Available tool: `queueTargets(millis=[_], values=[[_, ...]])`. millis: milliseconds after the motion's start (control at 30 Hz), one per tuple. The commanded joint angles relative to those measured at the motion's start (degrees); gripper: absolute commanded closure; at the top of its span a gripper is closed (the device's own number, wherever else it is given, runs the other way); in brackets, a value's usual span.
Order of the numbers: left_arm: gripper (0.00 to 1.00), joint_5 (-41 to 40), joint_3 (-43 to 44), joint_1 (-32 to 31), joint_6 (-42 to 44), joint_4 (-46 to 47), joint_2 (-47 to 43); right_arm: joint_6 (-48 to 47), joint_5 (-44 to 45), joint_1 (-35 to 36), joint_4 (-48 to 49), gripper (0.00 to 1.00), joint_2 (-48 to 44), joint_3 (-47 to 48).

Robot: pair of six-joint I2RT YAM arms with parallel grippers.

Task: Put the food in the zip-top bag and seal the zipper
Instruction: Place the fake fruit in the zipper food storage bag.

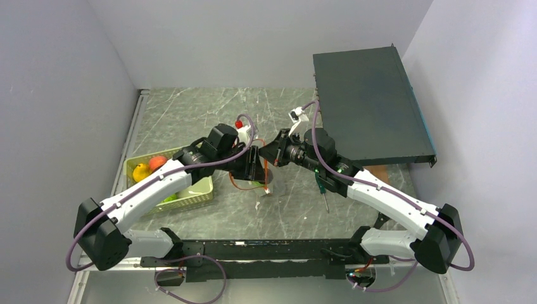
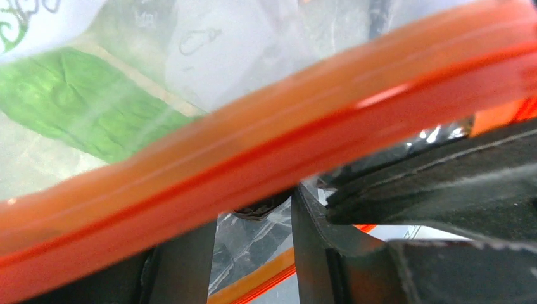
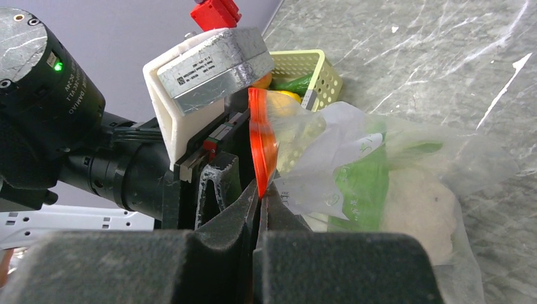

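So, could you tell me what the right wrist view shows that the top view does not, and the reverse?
Only the right wrist view: the right gripper shut on the zipper, and whitish food inside the bag.
Only the top view: the screwdriver and the dark flat box at the far right.
Both: the basket.

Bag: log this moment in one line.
bag: food inside | zipper: pinched in right claw | left claw: at zipper | basket: some food
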Motion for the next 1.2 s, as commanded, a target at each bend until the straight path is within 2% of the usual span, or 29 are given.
queueTargets(millis=[0,100,333,800,900,1167], values=[[0.54,0.91,-1.19,-0.29,-0.05,1.66,-0.13,0.18,0.09,-0.16,3.51,1.0,-2.08,1.96],[0.52,1.0,-1.48,-0.33,0.14,1.16,-0.29,0.05,0.21,-0.2,3.28,1.0,-2.2,2.09],[0.36,0.22,-1.67,-0.3,1.5,-0.15,-2.47,-0.8,1.46,-0.2,2.08,1.0,-3.02,2.3],[0.25,-3.3,0.82,-0.29,3.44,-4.03,-7.35,-1.62,2.22,-0.3,1.05,1.0,-3.04,2.72],[0.28,-3.93,1.18,-0.27,2.83,-2.99,-7.97,-1.54,2.03,-0.31,1.33,1.0,-2.75,2.67],[0.45,-2.92,1.07,-0.29,1.63,-0.68,-5.95,-1.18,1.65,-0.41,1.58,1.0,-3.05,2.32]])
